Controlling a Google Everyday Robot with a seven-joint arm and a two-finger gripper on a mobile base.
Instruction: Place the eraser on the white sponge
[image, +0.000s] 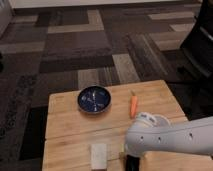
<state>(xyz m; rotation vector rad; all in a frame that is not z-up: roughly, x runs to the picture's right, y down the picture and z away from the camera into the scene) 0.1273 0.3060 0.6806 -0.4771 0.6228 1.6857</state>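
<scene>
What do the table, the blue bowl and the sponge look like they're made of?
The table looks like light matte wood; plank seams show. The bowl is dark blue and glossy, perhaps glazed ceramic or metal. The sponge is cream, dull, soft-edged, probably foam. The claw is at the bottom edge, right of the sponge, under the arm.

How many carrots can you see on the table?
1. The carrot lies right of the blue plate. The arm may hide more. The hand is at the bottom edge, right of the white sponge.

Wood table (65, 120), glossy bowl (93, 98), matt white sponge (99, 156), dark jaws beside it
</scene>
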